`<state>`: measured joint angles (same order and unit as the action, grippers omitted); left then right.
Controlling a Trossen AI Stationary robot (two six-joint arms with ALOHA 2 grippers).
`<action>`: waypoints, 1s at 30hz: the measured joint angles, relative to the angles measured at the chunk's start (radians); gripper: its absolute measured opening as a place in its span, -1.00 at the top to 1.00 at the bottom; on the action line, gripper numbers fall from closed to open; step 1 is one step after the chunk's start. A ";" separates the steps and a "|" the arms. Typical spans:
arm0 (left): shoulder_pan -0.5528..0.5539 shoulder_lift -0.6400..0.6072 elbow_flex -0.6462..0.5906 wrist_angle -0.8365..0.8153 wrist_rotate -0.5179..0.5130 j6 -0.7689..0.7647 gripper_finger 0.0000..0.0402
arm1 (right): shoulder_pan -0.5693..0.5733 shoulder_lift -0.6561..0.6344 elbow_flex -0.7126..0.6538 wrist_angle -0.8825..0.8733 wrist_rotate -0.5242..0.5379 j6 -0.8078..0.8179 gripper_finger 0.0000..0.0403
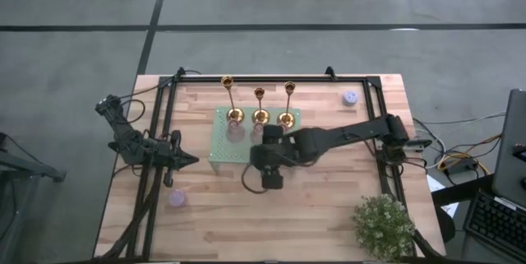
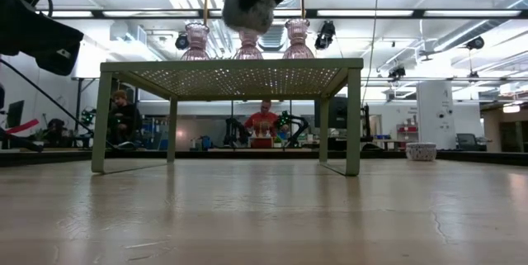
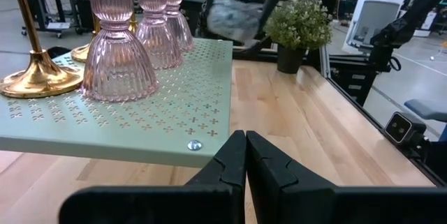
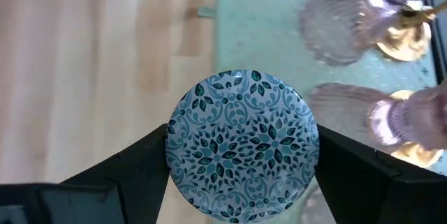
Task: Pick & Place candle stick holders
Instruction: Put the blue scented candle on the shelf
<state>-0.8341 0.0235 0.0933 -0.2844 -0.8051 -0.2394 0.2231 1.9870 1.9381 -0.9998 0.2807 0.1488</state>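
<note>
Three gold candlesticks [image 1: 233, 99], [image 1: 260, 106], [image 1: 288, 104] stand upright on their round bases along the far side of a pale green perforated stand [image 1: 220, 155]. Three ribbed pink glass pieces [image 3: 115, 53], [image 3: 157, 28], [image 3: 179, 18] stand on the stand nearer its front. My right gripper [image 1: 267, 162] hovers over the stand's near right part, shut on a round piece with a blue leaf pattern [image 4: 242, 155]. My left gripper [image 3: 244, 162] is shut and empty, just left of the stand above the table, also seen in the high view [image 1: 186, 159]. My right gripper pinches the round blue-patterned piece between its two fingers [image 4: 136, 165], one on each opposite side of its rim [image 4: 174, 147]. The fingers point down from above. The piece is lifted clear, its patterned face up, over the stand's edge [image 4: 223, 15].
A small lavender piece [image 1: 177, 197] sits on the table near the front left, and a small bluish one [image 1: 351, 97] at the far right. A potted plant [image 1: 384, 224] stands at the front right. A black frame [image 1: 279, 78] borders the table. People sit in the room behind [image 2: 266, 120].
</note>
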 joint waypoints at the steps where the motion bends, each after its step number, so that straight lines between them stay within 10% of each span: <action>1: 0.000 0.000 0.000 0.000 0.000 0.000 0.93 | -0.005 0.017 0.023 -0.012 0.005 0.011 -0.48; 30: 0.001 0.000 0.000 0.000 0.000 0.000 0.93 | -0.058 0.124 0.103 -0.075 0.008 0.104 -0.52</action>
<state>-0.8333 0.0235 0.0933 -0.2848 -0.8051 -0.2394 0.1654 2.1109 2.0411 -1.0747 0.2885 0.2529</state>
